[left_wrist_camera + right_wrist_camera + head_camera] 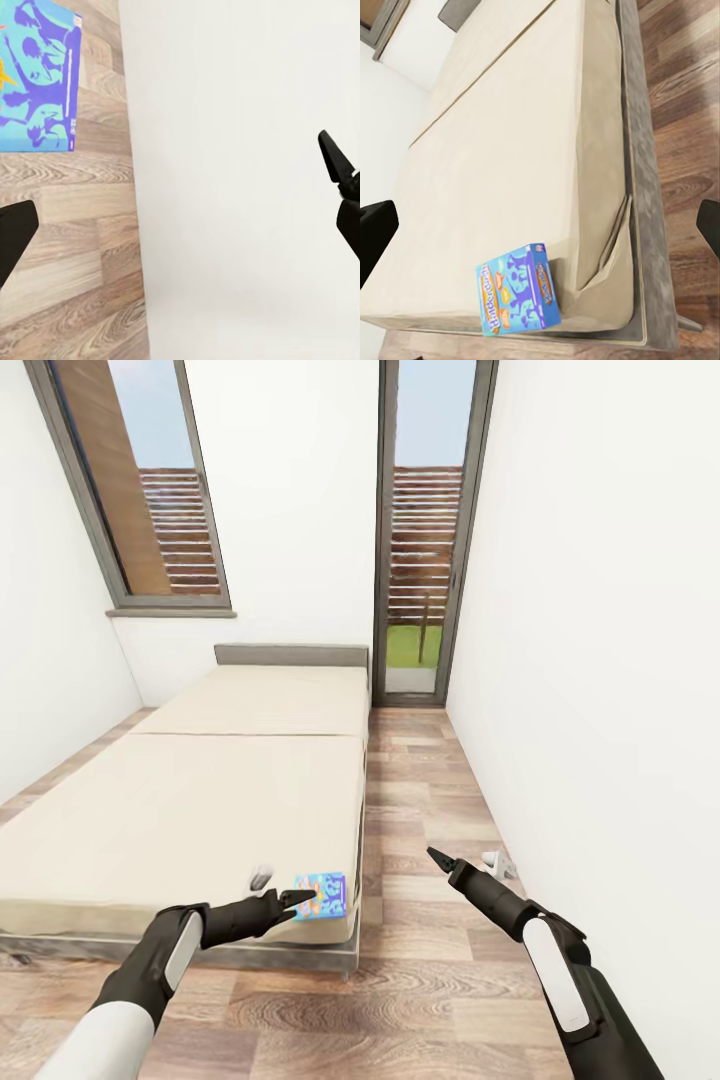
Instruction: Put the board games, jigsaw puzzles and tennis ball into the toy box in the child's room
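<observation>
On the bed (180, 800) — blue board game (322, 895) clear of left hand (300, 903).

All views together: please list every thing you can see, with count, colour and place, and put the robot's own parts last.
Blue board game: one, blue with orange print, at the near corner of the bed, by the left hand.
Bed: one, cream mattress in two panels, grey frame, left of the room.
Windows: two, grey frames, far wall.
Floor: wood planks.
Left hand: black, open, near the game.
Right hand: black, open, over the floor.
</observation>
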You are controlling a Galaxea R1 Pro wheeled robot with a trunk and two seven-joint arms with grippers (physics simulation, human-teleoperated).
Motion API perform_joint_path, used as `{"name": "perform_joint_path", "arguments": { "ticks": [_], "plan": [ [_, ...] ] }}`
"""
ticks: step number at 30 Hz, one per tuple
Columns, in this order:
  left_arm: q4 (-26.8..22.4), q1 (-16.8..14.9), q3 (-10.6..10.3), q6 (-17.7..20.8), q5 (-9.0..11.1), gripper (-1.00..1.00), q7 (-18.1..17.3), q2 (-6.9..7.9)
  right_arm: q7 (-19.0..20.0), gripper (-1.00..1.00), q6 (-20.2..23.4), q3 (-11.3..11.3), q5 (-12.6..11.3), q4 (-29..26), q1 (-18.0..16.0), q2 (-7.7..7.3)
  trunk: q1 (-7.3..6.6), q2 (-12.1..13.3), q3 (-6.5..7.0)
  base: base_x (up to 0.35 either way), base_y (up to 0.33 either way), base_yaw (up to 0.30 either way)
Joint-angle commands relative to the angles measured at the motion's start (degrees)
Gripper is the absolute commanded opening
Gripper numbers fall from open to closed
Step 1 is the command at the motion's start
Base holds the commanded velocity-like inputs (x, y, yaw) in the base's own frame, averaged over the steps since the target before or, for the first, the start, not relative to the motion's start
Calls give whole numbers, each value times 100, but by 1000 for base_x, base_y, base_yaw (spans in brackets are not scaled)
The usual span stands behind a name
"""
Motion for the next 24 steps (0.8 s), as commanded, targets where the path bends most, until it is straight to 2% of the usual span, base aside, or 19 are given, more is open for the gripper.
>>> {"name": "perform_joint_path", "arguments": {
  "ticks": [1, 24],
  "plan": [
    [3, -6, 6, 3, 10, 100, -12, -11, 13, 100, 37, -11, -21, -2, -3, 8, 22, -44, -24, 0, 0, 0],
    [15, -10, 20, -110, 31, 100, -81, 21, 13, 100, 32, -8, -21, -1, -3, 6, 527, -966, -437, 0, 0, 0]
  ]
}}
